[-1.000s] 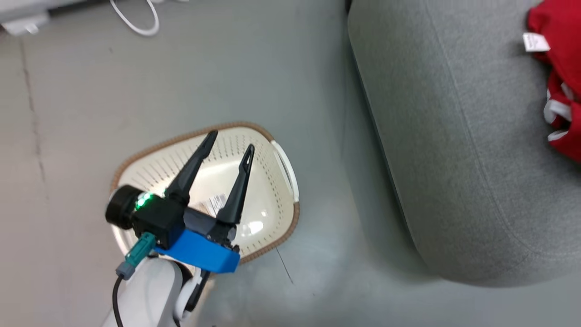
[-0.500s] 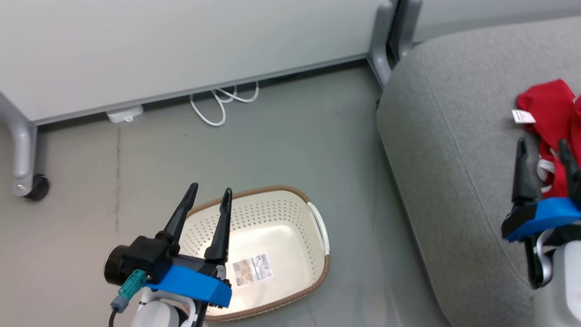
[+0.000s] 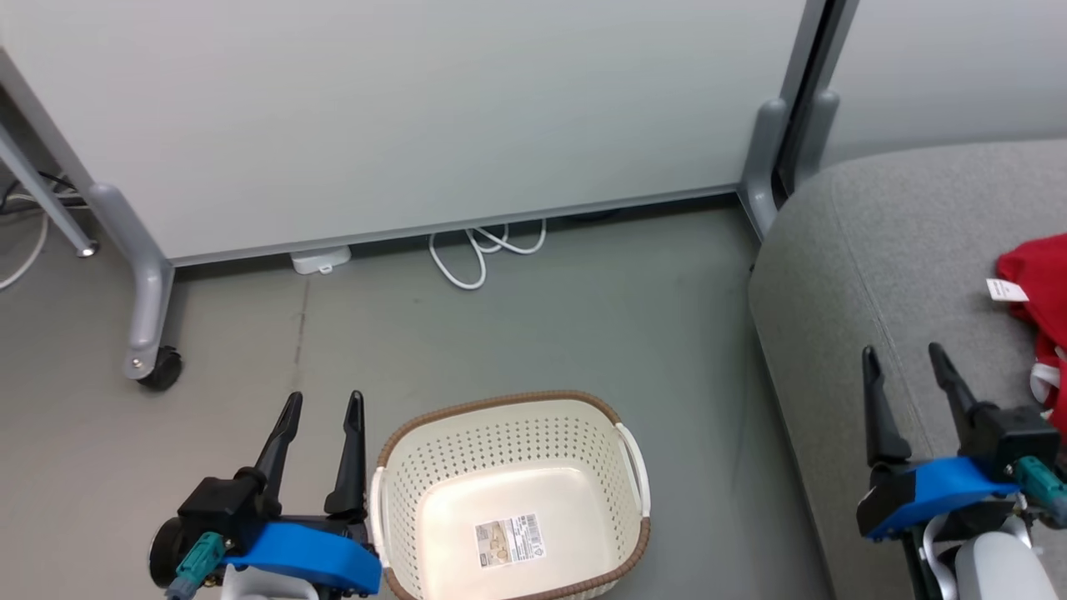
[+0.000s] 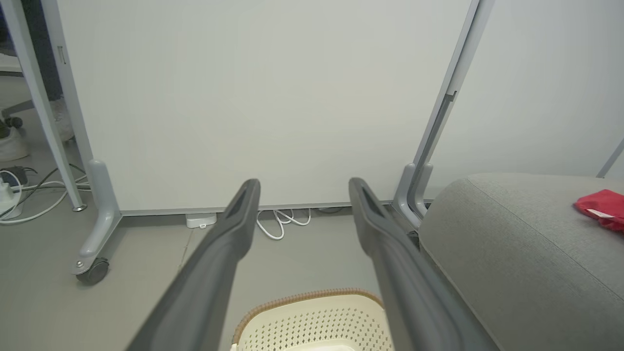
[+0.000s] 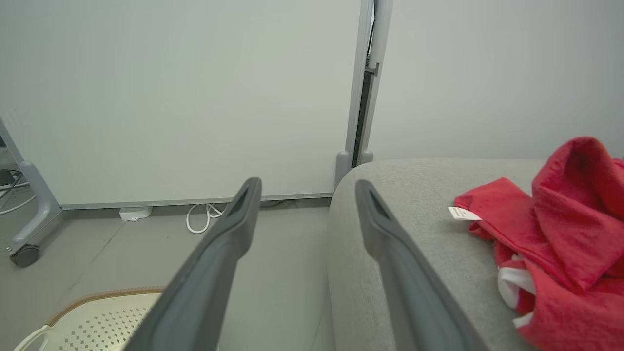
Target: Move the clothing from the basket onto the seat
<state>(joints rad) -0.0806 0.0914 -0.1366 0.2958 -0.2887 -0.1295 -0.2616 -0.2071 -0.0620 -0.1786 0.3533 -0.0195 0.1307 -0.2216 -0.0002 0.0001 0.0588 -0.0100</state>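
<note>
Caster [image 3: 160, 369]: a dark wheel under the grey leg of the pale partition panel [image 3: 417, 108], on the floor at far left.
Left pincer [image 3: 325, 398]: its two dark fingers stand apart with nothing between them. It hovers over the floor [image 3: 583, 317] just left of the basket. In its own wrist view the left pincer [image 4: 304, 183] points toward the panel's foot.
Cable [image 3: 483, 250]: white loops lie on the floor at the base of the panel.
Basket [image 3: 500, 399]: cream, perforated and brown-rimmed, it stands upright on the floor between the two pincers, left of the seat and apart from it. Its inner floor is in plain sight and carries a barcode sticker [image 3: 507, 540].
Seat [image 3: 875, 250]: a large grey cushion with a rounded edge, at right.
Right pincer [image 3: 903, 350]: its fingers are spread and hold nothing. It hovers above the seat's near left part, short of the clothing. From its wrist, the right pincer [image 5: 308, 183] frames the seat's edge.
Clothing [image 3: 1038, 283]: red fabric with white trim and a white tag [image 3: 1006, 290], lying crumpled on the seat at far right.
</note>
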